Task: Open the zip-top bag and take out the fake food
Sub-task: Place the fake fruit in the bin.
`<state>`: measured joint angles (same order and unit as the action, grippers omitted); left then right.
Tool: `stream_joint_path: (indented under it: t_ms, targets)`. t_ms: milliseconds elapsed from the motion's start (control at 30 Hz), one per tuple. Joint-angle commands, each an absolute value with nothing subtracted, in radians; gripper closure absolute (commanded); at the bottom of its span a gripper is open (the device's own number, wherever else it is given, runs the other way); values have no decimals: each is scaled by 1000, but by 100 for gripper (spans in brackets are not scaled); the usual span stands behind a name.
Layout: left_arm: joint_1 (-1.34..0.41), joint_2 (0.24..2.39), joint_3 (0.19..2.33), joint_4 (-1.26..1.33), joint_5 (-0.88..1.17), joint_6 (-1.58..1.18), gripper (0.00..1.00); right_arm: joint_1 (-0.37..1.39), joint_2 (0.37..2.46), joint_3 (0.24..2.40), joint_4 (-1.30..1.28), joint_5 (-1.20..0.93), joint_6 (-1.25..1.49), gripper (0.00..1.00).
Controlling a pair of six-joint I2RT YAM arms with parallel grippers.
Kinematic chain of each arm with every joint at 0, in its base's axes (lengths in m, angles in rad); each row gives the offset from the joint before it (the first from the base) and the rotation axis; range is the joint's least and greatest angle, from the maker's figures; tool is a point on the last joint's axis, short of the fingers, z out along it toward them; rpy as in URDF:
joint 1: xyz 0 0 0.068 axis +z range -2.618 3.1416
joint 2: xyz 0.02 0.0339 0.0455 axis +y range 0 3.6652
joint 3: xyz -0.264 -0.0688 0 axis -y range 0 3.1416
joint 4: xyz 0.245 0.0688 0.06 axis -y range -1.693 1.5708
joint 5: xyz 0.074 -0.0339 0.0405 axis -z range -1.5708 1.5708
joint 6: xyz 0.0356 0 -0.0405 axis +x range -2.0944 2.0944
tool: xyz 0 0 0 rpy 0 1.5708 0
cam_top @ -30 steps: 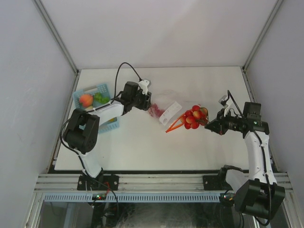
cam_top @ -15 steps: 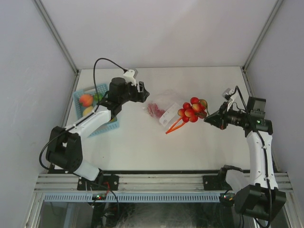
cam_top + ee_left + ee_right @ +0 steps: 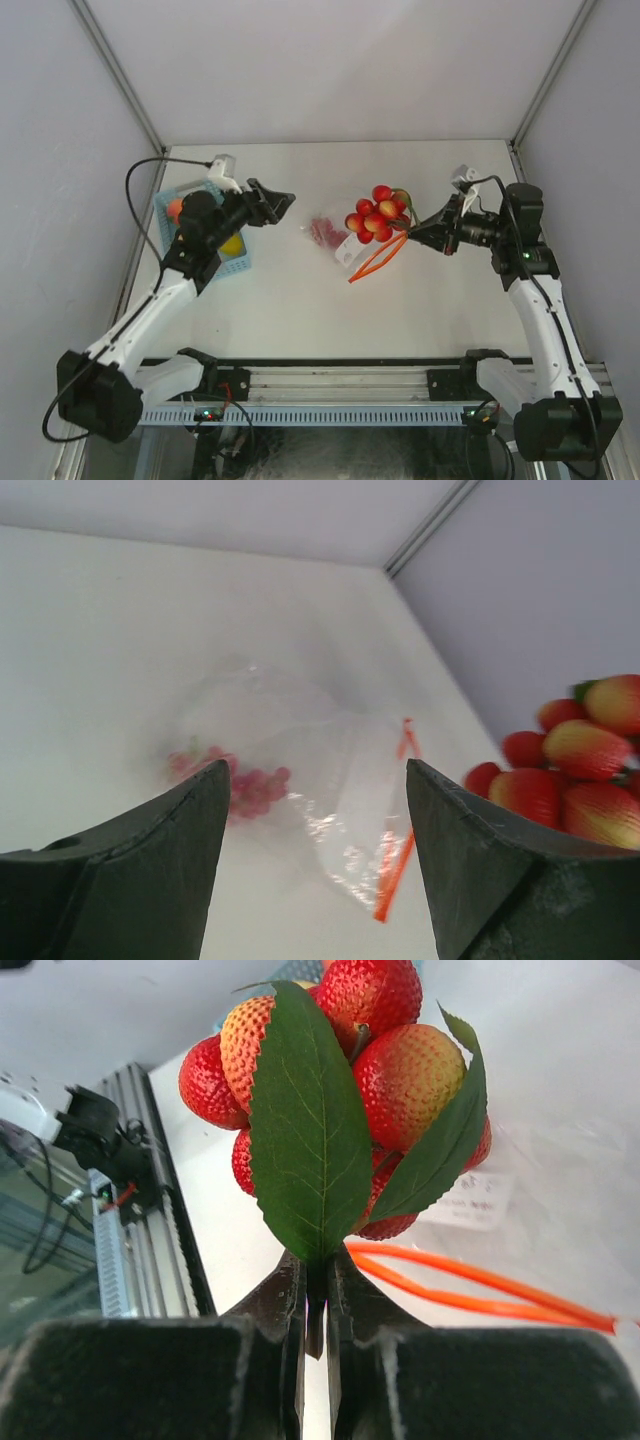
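Pinched at the leafy stem by the right end effector (image 3: 315, 1280), jaws drawn almost together on it: a strawberry bunch (image 3: 340, 1090), part of the fake food, hanging in the air just over the right end of the zip-top bag (image 3: 345, 235). Gripped by the stem, most likely, to bring the whole bunch away in one pull rather than berry by berry. Judged lifted out through the mouth, given the red-orange zip strip (image 3: 375, 262) lying splayed in a loop on the counter (image 3: 300, 310) at the bag's near-right edge.

Spread wide and holding nothing: the left end effector (image 3: 280, 200), raised in the air to the left of the bag and pointed toward it. Well placed to pin the plastic down or to reach in for what remains.

Inside the bag, toward its left end: a small pink-purple cluster (image 3: 250, 785). Hence unfinished, by this reading. Farther left of the bag: a light-blue basket (image 3: 238, 262) with an orange piece (image 3: 176, 208) and a yellow piece (image 3: 232, 244) in it, presumably the drop-off spot.

Hard to tell from above whether the lowest berries touch the plastic or hang clear of it. Pink-purple cluster blurred behind crinkled film; possibly grapes, not certain. Basket largely covered by the left arm, so no full count of its contents. Strawberry bunch cut off by the right edge in the left wrist view. White label (image 3: 465, 1200) on the bag too soft to read.
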<state>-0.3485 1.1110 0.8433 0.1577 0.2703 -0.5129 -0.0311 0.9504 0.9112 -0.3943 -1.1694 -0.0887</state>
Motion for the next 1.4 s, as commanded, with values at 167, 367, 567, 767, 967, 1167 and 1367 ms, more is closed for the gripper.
stream_joint_path:
  t_ms: [167,367,567,767,967,1167,1367]
  targets:
    - [-375,818,553,572,226,-1003,22,97,1073,954,170,-1050,525,100]
    - [-565,805,559,583,29,-1056,17,156,1160,963,291,-968,712,100]
    - [-717,885,603,571,-194,-1170,13,213,1213,986,349,-933,773,100]
    - [-800,999,753,406,-260,-1241,13,266,1236,989,353,-897,761,100]
    - [-833,1088,839,348,-276,-1300,13,296,1248,988,366,-875,745,100]
    - [-849,1167,908,366,-251,-1343,13,325,1253,988,359,-863,722,100]
    - [-862,1237,964,366,-241,-1378,16,345,1259,988,349,-852,691,100]
